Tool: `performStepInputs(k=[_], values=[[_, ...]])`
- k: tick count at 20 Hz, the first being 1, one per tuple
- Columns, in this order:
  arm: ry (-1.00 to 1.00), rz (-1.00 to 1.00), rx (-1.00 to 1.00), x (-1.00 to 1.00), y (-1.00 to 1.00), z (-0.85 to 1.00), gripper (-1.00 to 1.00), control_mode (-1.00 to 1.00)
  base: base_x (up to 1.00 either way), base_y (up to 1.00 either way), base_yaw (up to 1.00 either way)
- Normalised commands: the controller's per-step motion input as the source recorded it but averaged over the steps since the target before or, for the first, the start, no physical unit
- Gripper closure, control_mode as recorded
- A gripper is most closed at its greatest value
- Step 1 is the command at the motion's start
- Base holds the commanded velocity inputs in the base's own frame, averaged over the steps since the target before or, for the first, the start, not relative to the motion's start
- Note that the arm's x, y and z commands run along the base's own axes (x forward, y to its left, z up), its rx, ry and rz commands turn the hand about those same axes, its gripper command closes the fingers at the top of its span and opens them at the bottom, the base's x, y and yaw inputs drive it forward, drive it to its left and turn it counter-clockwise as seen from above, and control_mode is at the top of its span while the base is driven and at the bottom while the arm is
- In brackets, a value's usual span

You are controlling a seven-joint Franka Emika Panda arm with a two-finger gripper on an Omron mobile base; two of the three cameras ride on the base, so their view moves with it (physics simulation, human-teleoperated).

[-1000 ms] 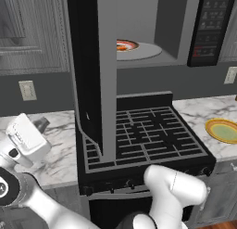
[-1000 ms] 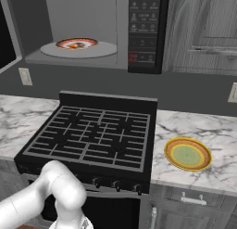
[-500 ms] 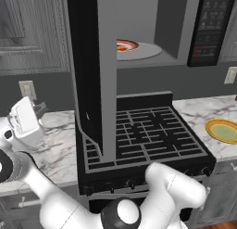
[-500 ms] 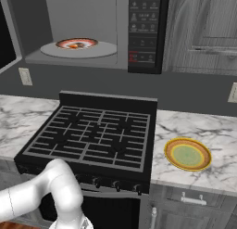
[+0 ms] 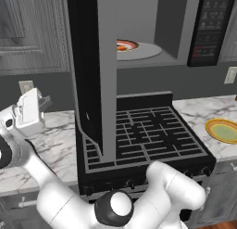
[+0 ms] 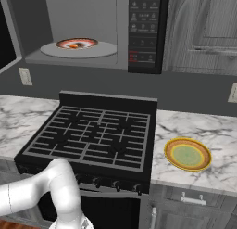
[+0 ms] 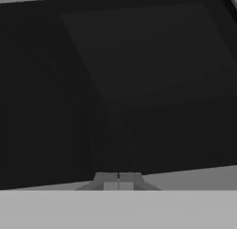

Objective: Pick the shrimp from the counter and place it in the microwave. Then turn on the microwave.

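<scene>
White robot hand w/ gripper (image 7: pixel 118 185) clenched empty faces microwave's (image 5: pixel 139 33) swung-open dark door (image 5: pixel 90 75), left of stove top (image 6: pixel 92 135). Orange shrimp (image 6: pixel 74 45) sits on turntable (image 6: pixel 78 49) inside; green plate (image 6: pixel 187 154) near counter's (image 6: pixel 203 130) front edge, right.

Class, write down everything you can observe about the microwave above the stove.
The microwave is a large black box mounted above the black grated stove, beside grey panelled cabinets. Its dark door stands swung wide open, hanging out over the stove's left side. The inside is plain grey, with a round pale turntable carrying a small red-rimmed plate with something orange on it. A black keypad panel with rows of buttons runs down its right side.
</scene>
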Motion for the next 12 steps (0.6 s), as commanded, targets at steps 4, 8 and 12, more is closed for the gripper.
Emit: performStepInputs(k=[4,8,12], values=[[0.00,-0.09,0.00,-0.17,-0.45,0.13,1.00,-1.00,0.00,0.00,0.00],[0.00,-0.09,0.00,-0.18,-0.52,0.13,1.00,-1.00,0.00,0.00,0.00],[0.00,-0.06,0.00,-0.21,-0.56,0.11,1.00,-1.00,0.00,0.00,0.00]])
